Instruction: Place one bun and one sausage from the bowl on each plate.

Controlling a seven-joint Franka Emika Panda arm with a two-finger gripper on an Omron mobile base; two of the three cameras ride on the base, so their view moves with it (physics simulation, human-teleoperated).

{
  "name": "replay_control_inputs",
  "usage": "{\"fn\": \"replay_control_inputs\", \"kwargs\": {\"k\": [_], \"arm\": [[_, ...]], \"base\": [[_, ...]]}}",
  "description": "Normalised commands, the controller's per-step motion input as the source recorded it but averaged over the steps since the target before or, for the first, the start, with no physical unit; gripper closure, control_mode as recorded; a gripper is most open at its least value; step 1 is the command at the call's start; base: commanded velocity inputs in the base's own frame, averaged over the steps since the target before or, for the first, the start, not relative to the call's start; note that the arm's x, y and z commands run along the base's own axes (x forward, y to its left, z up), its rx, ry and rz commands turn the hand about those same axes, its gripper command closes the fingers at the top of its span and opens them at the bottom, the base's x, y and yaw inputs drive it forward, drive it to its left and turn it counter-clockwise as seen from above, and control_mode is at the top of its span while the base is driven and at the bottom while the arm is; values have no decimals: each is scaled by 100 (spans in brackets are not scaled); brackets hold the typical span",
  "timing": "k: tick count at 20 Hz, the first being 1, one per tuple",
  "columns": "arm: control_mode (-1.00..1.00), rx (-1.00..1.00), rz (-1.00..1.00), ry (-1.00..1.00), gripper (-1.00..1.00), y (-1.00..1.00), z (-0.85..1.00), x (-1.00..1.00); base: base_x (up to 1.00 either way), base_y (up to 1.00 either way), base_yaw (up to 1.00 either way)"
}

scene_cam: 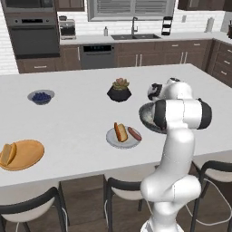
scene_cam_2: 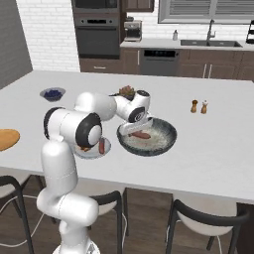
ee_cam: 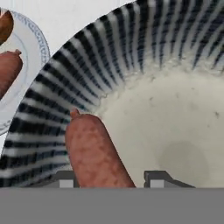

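Inside the bowl (scene_cam_2: 161, 141), against its ribbed dark wall, one sausage (ee_cam: 94, 151) is being gripped: the gripper (ee_cam: 109, 178) is being held clamped on it, one dark finger tip (ee_cam: 65, 179) showing on either side of its reddish-brown body in the hand view. From the right base view that same sausage is being seen lying on the pale speckled floor of the bowl, directly under the lowered hand. Just beside the bowl, on the white counter (scene_cam: 72, 118), the light grey plate (scene_cam: 113, 139) is being occupied by a bun (scene_cam: 120, 132) and a second sausage (scene_cam: 134, 133), the two lying side by side. Well apart, near the counter's front edge, the orange-tan plate (scene_cam: 29, 156) is being occupied by another bun (scene_cam: 7, 154), lying at its rim. Behind the grey plate a black plant pot (scene_cam: 119, 94) with a succulent is being shown, and farther off a small bowl of blue berries (scene_cam: 41, 97). On the other side of the big bowl, two small shakers (scene_cam_2: 199, 106) are being shown standing together. Beyond the counter, a sink (scene_cam: 134, 36), a dishwasher (scene_cam: 96, 55) and a wall oven (scene_cam: 33, 34) are being shown along the back wall; dark stools (scene_cam_2: 198, 218) are being shown tucked under the counter's near edge.
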Motion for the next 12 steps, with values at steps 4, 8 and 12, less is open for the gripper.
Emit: {"fn": "replay_control_inputs", "kwargs": {"k": [4, 8, 12], "arm": [[-100, -20, -2, 0, 100, 11, 99, -36], [-100, -19, -17, 0, 100, 36, 83, -63], [-100, 2, -36, -1, 100, 25, 56, -98]], "base": [[0, 0, 0], [0, 0, 0], [0, 0, 0]]}}
